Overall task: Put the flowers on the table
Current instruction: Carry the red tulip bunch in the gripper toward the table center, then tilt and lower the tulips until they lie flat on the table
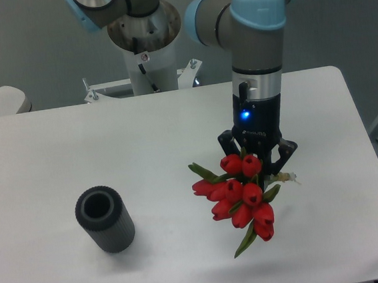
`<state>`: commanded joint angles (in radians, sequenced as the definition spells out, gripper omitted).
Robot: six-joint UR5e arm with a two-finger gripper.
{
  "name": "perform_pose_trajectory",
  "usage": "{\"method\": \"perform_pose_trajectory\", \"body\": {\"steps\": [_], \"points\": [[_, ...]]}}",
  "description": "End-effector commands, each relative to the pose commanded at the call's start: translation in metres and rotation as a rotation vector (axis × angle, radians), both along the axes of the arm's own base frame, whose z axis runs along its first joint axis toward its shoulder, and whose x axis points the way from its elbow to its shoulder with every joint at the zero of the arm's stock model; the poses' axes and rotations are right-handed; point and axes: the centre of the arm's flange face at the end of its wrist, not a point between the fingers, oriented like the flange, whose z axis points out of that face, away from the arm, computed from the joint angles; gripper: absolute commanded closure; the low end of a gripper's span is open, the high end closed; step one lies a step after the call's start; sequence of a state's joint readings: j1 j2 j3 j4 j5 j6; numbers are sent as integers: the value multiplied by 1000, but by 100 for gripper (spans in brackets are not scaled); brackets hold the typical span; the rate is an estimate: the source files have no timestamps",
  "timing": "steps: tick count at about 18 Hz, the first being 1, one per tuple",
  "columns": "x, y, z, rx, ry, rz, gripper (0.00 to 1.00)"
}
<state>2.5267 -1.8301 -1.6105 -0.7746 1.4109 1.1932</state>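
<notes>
- The black two-finger gripper [258, 168] points down at a slant from the grey-and-pale-blue arm, with a small blue light glowing on its body.
- Its dark fingers [225, 140] spread out to either side of the bunch; the jaws are closed around the flowers' stems, though the blooms hide the exact contact point.
- The flowers [241, 196], a small bunch of red tulips with green leaves, hang directly below the claw and in front of it, blooms facing the camera and tilted down towards the near edge.
- One green leaf sticks out to the left of the bunch, another droops below the lowest bloom, and a pale bit of band or stem end shows at the right, just beside the gripper's right-hand finger.
- The lowest blooms hang well above the surface; a faint shadow lies beneath them.
- The large white matte table [176, 143] with rounded corners fills most of the view, and the bunch is over its right-hand half, nearer the front edge.
- A dark grey ribbed cylindrical vase [104, 220] stands upright on the table's left half, well apart from the flowers, its open mouth showing a dark inside.
- The arm's white base [147, 52] sits behind the far edge of the table.
</notes>
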Motion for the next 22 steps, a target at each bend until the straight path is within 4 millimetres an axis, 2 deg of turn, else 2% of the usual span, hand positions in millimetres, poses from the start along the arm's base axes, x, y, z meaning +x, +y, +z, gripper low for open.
{"method": "perform_pose_trajectory", "body": {"steps": [3, 5, 7, 10, 15, 17, 22], "points": [[12, -1, -22, -154, 70, -24, 67], [31, 8, -39, -249, 104, -63, 67], [43, 5, -60, -344, 125, -73, 67], [55, 4, -77, -457, 163, -110, 67], [68, -10, -110, -528, 125, -119, 67], [76, -18, -130, -554, 93, -127, 67], [85, -17, -151, -587, 65, -147, 67]]}}
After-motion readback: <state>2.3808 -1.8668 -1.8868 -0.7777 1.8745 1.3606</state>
